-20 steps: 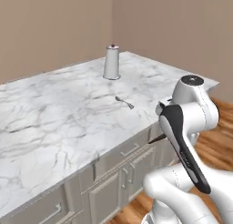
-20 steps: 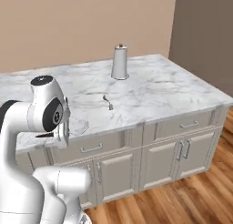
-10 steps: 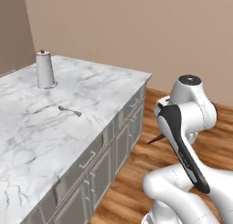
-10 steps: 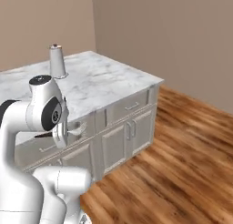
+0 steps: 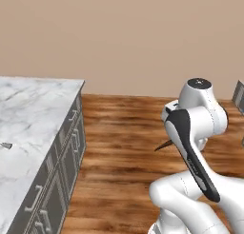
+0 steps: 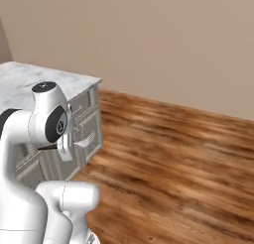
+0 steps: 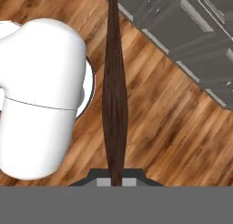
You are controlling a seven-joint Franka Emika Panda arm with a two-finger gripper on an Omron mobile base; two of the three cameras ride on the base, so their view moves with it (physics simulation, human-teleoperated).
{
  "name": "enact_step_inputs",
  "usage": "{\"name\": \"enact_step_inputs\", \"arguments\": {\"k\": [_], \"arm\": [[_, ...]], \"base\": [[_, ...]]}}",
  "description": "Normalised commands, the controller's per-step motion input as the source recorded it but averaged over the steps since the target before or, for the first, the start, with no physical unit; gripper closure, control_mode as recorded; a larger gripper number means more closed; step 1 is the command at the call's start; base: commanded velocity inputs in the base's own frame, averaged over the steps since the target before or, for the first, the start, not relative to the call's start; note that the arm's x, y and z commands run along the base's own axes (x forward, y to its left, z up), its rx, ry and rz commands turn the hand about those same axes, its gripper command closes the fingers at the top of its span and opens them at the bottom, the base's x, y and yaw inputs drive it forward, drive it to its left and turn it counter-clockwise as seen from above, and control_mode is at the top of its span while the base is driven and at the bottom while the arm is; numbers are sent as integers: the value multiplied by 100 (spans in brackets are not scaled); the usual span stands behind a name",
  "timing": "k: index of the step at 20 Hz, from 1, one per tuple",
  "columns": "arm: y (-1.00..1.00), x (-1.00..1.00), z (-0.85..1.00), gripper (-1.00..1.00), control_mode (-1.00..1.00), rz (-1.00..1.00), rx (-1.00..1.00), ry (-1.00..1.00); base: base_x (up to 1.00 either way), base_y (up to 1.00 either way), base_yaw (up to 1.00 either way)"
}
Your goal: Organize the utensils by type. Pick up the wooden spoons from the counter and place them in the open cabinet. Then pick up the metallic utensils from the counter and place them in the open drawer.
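My gripper (image 7: 116, 180) is shut on the slim dark-handled metal utensil (image 7: 114, 91), whose brown handle runs straight up the hand view over the wooden floor. From the left base view its dark tip (image 5: 163, 145) pokes out beside the arm. In the right base view its pale metal end (image 6: 86, 140) juts from the gripper (image 6: 65, 149). A small silver spoon (image 5: 5, 145) lies on the white marble counter (image 5: 38, 102) at the far left. The wooden spoons and the open cabinet are out of view.
Light grey cabinet fronts (image 5: 66, 152) run under the counter (image 6: 34, 74), and they also cross the hand view's upper right (image 7: 200, 41). Bare wooden floor (image 6: 173, 158) stretches to the beige wall (image 5: 124, 38). My white base (image 7: 41, 95) sits under the hand.
The base has turned, so the counter has slid to the left of both base views and floor and wall have come in. The grip on the dark-handled utensil is unchanged.
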Motion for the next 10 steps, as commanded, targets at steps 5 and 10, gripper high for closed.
{"name": "enact_step_inputs", "arguments": {"k": [5, 10], "arm": [[0, 0, 0, 100, 100, 0, 0, 0], [0, 0, 0, 100, 100, 0, 0, 0]], "base": [[0, -38, -57], [5, -30, -42]]}}
